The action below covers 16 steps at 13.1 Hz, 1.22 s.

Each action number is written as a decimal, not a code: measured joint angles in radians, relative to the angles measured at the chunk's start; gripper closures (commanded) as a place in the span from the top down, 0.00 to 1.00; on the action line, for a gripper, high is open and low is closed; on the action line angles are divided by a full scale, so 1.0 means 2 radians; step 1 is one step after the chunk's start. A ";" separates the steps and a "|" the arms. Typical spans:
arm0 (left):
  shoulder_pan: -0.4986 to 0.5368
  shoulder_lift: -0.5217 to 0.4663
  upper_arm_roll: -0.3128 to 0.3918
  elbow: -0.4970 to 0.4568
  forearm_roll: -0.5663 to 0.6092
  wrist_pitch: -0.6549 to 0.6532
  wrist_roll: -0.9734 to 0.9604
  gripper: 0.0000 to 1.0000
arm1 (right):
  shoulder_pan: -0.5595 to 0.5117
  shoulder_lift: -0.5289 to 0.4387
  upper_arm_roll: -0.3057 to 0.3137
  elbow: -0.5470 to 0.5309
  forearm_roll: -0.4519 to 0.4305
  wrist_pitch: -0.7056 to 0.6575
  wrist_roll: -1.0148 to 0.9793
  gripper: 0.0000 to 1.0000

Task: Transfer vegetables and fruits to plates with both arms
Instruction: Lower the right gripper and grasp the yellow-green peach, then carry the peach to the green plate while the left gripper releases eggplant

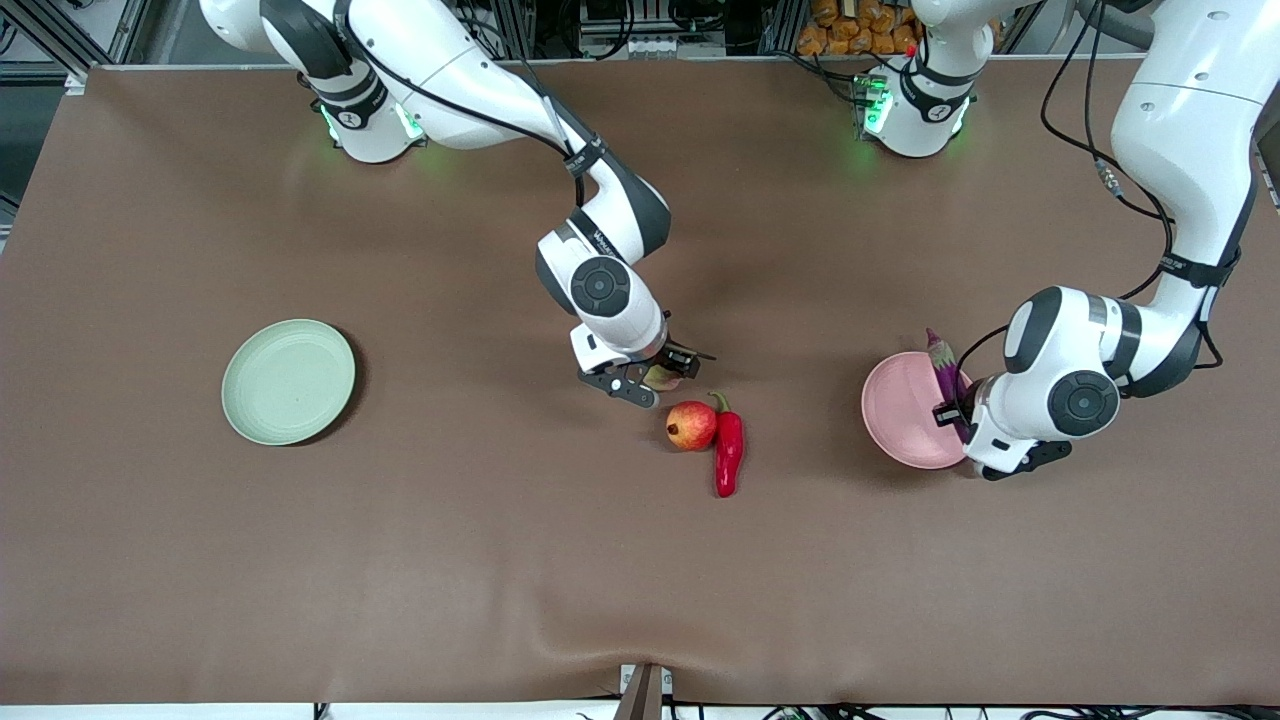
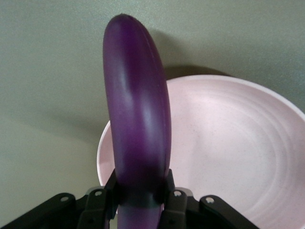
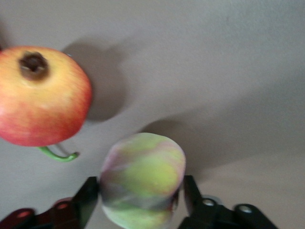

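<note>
My left gripper (image 1: 952, 412) is shut on the long purple eggplant (image 1: 941, 362) and holds it over the pink plate (image 1: 900, 415), at the rim toward the left arm's end. In the left wrist view the fingers (image 2: 167, 188) clamp the eggplant (image 2: 138, 119) above the plate (image 2: 228, 143). My right gripper (image 1: 660, 378) is closing around the pale peach (image 1: 662, 378), just above the table. The right wrist view shows the peach (image 3: 143, 183) between the fingers (image 3: 88, 195). The red fruit (image 1: 691, 425) and the red chili pepper (image 1: 728, 455) lie side by side, nearer the front camera. The mint green plate (image 1: 288, 381) lies toward the right arm's end.
The brown table cloth (image 1: 500, 560) covers the whole table. In the right wrist view the red fruit (image 3: 43, 95) lies close to the peach, with the chili's green stem (image 3: 57, 155) showing beside it.
</note>
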<state>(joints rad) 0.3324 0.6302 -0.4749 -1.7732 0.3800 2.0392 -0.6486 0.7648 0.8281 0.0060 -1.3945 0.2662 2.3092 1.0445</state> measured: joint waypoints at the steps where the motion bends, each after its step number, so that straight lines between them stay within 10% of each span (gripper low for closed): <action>1: 0.000 0.000 0.000 0.000 0.000 0.000 0.000 0.00 | -0.002 0.000 -0.004 0.006 0.000 -0.009 0.000 0.00; 8: -0.002 0.001 -0.002 -0.001 0.000 0.000 0.000 0.00 | -0.122 -0.028 -0.013 0.110 0.000 -0.261 -0.112 0.00; 9: -0.003 0.001 -0.002 -0.001 0.000 0.000 0.000 0.18 | -0.151 -0.041 -0.015 0.111 0.000 -0.288 -0.146 0.00; 11: -0.003 0.002 -0.002 -0.001 0.000 0.000 0.000 1.00 | -0.212 -0.062 -0.016 0.106 -0.005 -0.330 -0.224 0.00; 16: -0.003 0.002 -0.004 0.001 0.000 0.001 -0.003 1.00 | -0.328 -0.133 -0.017 -0.024 -0.057 -0.337 -0.453 0.00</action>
<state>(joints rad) 0.3255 0.6352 -0.4832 -1.7720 0.3800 2.0415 -0.6553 0.1090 0.5619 -0.0282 -1.4425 0.1529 1.6346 0.1387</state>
